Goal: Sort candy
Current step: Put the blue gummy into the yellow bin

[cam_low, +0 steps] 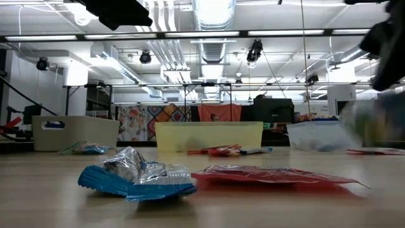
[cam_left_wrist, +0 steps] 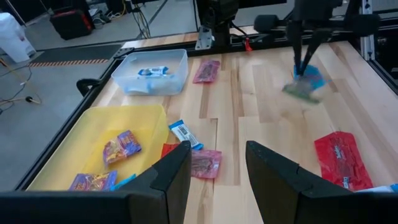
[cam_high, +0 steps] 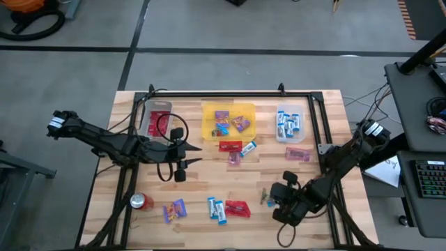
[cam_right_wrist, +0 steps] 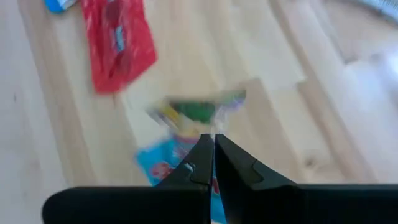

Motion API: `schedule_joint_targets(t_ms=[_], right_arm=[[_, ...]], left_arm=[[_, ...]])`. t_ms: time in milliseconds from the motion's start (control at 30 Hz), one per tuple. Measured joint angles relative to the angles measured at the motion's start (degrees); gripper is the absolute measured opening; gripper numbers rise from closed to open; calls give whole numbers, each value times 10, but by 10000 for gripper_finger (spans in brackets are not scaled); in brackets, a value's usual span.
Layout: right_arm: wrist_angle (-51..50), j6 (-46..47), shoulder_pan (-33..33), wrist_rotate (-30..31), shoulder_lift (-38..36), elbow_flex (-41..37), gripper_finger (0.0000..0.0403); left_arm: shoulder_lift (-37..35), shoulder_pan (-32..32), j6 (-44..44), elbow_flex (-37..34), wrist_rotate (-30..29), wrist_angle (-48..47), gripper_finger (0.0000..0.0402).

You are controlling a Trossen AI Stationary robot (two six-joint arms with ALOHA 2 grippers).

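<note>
Right hand (cam_high: pixel 267 198) sits low at the near right part of the bench (cam_high: pixel 132 111), fingers pressed together, tips right at a small heap of two sweets: a greenish wrapped sweet (cam_right_wrist: pixel 198 111) and a blue packet (cam_right_wrist: pixel 166 160) beside it. Motion blur there, so can't tell if either is actually pinched.

Left hand (cam_high: pixel 196 154) hovers mid-bench left of centre, fingers parted with nothing between them, pointing toward a red packet (cam_high: pixel 231 146), a pink packet (cam_high: pixel 234 157) and a blue-and-white bar (cam_high: pixel 249 147) just in front of the yellow tray (cam_high: pixel 206 129).

Yellow tray holds purple multicolour packets (cam_high: pixel 241 124). Clear tub (cam_high: pixel 290 137) on the right holds blue-and-white bars (cam_high: pixel 286 123). Left tub (cam_high: pixel 146 118) holds a red packet (cam_high: pixel 159 115). Another pink packet (cam_high: pixel 297 153) lies near the clear tub.

Near edge of bench: purple packet (cam_high: pixel 175 210), two blue-and-white bars (cam_high: pixel 217 208), red packet (cam_high: pixel 237 208) next to them. Red soda can (cam_high: pixel 141 202) at near left.
</note>
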Motion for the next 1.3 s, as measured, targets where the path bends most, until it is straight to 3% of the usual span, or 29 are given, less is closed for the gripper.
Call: schedule_joint_targets(t_ms=[100,233,400,533,700,867,1033,1167,1300], right_arm=[[0,-37,-19,0,-3,0,8],[0,-64,-44,-50,4,-4,8],[4,-67,-46,-7,8,-20,10],[43,-105,-40,-12,4,-31,30],[46,-120,-48,-35,5,-32,98],[68,-125,-62,-40,20,-32,207],[93,-121,-89,-82,58,-32,305],[93,-120,-108,-125,97,-31,343],[95,-116,-117,-134,115,-29,351]], left_arm=[[0,0,0,0,0,0,137],[0,0,0,0,0,0,137],[0,0,0,-1,0,-1,137],[0,0,0,-2,0,-1,137],[0,0,4,-2,0,-1,137],[0,0,5,-2,0,-1,137],[0,0,5,-2,0,-1,137],[0,0,5,-2,0,-1,137],[0,0,5,-2,0,-1,137]])
